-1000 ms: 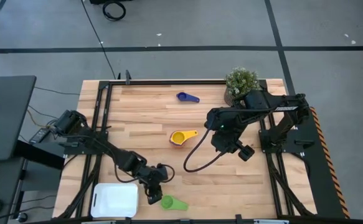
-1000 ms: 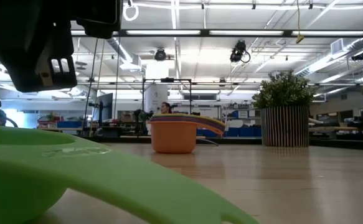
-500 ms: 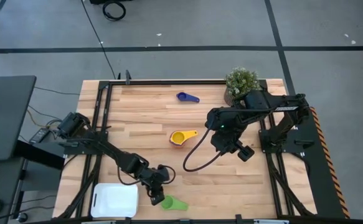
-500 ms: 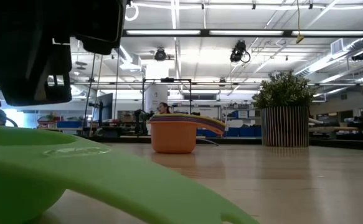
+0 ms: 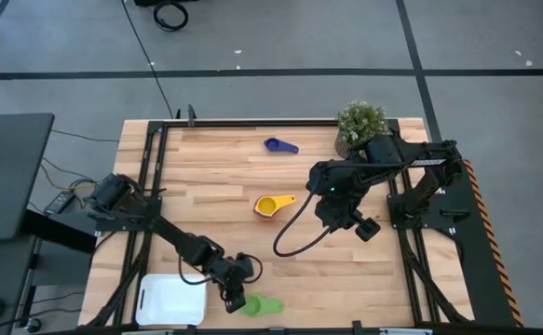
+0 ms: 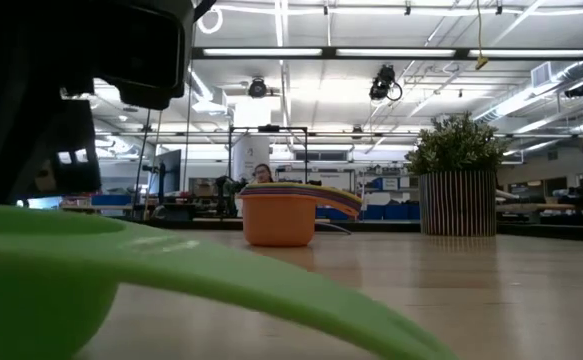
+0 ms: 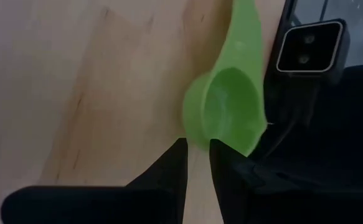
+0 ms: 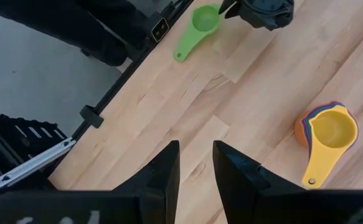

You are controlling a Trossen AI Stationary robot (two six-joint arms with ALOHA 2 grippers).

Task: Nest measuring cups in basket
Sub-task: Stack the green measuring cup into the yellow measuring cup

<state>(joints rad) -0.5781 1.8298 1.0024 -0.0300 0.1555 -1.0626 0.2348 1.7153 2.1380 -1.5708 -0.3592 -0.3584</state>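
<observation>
Left arm: stretched low across the bench from its base at 9 o'clock toward the 6 o'clock edge, wrist bent down.
Left tool [image 5: 230, 300]: at the green cup [image 5: 261, 304], fingers [image 7: 172, 163] narrowly parted with the tips at the cup's rim; whether they pinch the rim cannot be told.
Green cup: lies on the bench [image 5: 215, 181] at the 6 o'clock edge, handle pointing toward 3 o'clock.
Basket [image 5: 171, 300]: just beside the left tool, on its 9 o'clock side.
Right arm: folded over the bench's 3 o'clock half, raised.
Right tool [image 5: 368, 228]: holds nothing, fingers [image 8: 166, 167] a little apart.
Stacked cups [image 5: 269, 206]: yellow on top, near the bench centre.
Blue cup [image 5: 278, 145]: alone toward 12 o'clock.
Plant pot [image 5: 359, 124]: at the 1 o'clock corner.
</observation>
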